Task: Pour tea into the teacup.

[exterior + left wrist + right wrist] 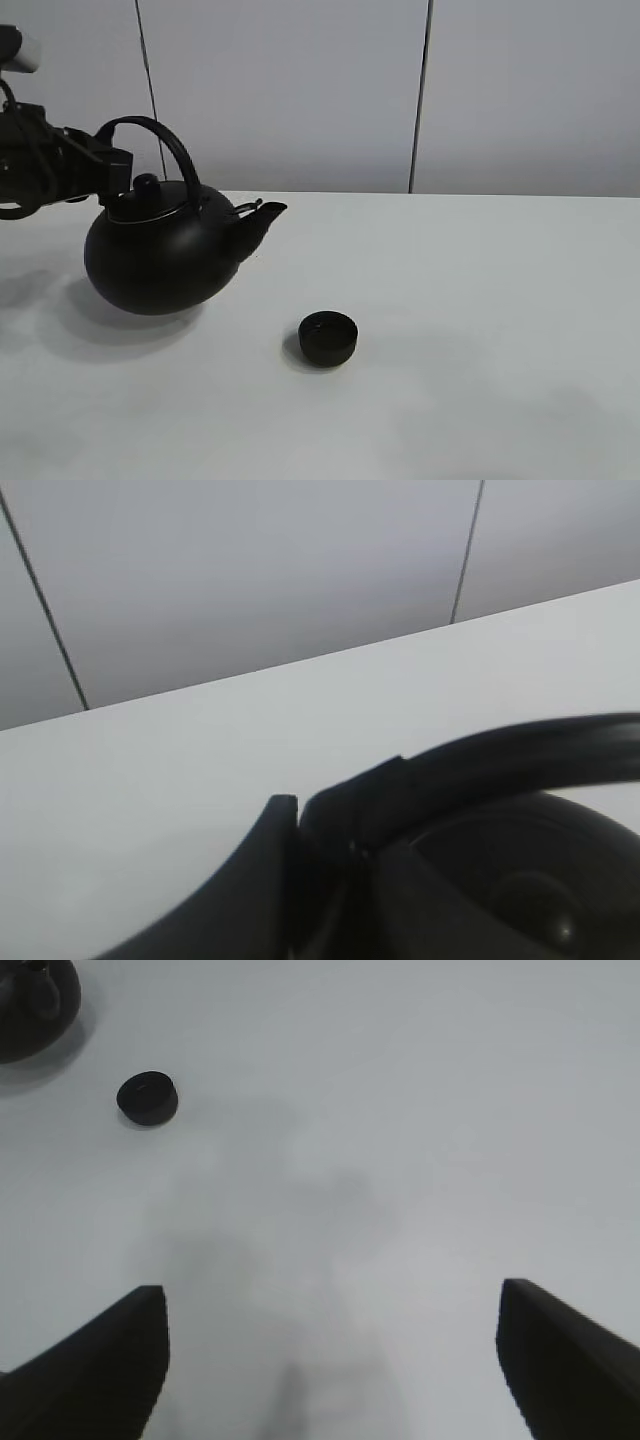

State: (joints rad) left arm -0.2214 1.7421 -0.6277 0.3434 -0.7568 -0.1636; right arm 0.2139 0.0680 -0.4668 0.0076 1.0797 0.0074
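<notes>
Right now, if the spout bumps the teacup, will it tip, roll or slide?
The teacup is low and bowl-like, standing free on the smooth white table, so it would probably slide rather than tip. It looks small beside the kettle, likely light and easily shoved. Upright, rolling seems unlikely.

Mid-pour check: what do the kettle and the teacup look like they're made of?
Kettle: matte black with a faint sheen, probably cast iron or enamelled metal; its lid rim glints like metal. Teacup: dull matte black without highlights, likely ceramic or cast iron; the pictures can't settle which.
</notes>
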